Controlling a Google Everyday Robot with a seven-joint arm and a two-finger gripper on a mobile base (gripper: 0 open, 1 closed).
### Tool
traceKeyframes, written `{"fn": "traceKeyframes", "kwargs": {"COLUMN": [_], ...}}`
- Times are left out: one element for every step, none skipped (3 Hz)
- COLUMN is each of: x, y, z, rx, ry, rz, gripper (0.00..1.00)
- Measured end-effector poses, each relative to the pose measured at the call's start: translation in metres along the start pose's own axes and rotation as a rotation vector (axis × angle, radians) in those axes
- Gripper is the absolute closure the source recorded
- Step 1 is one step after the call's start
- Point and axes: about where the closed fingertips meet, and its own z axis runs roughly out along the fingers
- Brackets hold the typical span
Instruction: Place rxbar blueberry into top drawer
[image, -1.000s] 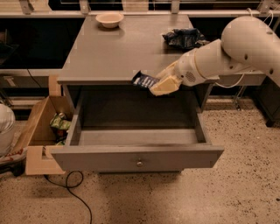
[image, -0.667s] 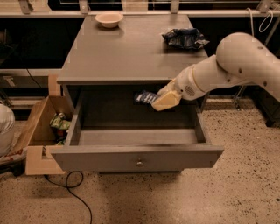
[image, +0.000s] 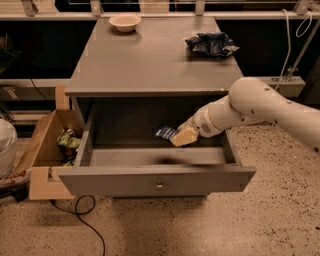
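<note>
Rxbar blueberry (image: 164, 132): gripped at one end, held within the open drawer, above its floor.
Gripper (image: 177, 136): clenched on the bar, reached in from the right.
Top drawer (image: 110, 181): pulled out.
Tabletop (image: 150, 60): bowl (image: 124, 21) and blue bag (image: 211, 43) set at the back.

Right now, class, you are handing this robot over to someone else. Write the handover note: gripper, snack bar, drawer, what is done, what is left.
The gripper is inside the open drawer, shut on the snack bar.
The snack bar is held above the drawer floor, not yet released.
Done: drawer pulled out, bar picked up and carried into it.
Left: lower the bar, let go, pull the arm out.
</note>
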Motion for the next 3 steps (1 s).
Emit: {"fn": "traceKeyframes", "kwargs": {"x": [0.009, 0.008, 0.009], "y": [-0.012, -0.019, -0.018], "z": [0.035, 0.065, 0.090], "rx": [0.047, 0.064, 0.047], "ry": [-0.025, -0.056, -0.085], "rz": [0.028, 0.041, 0.057], "gripper": [1.00, 0.81, 0.58]}}
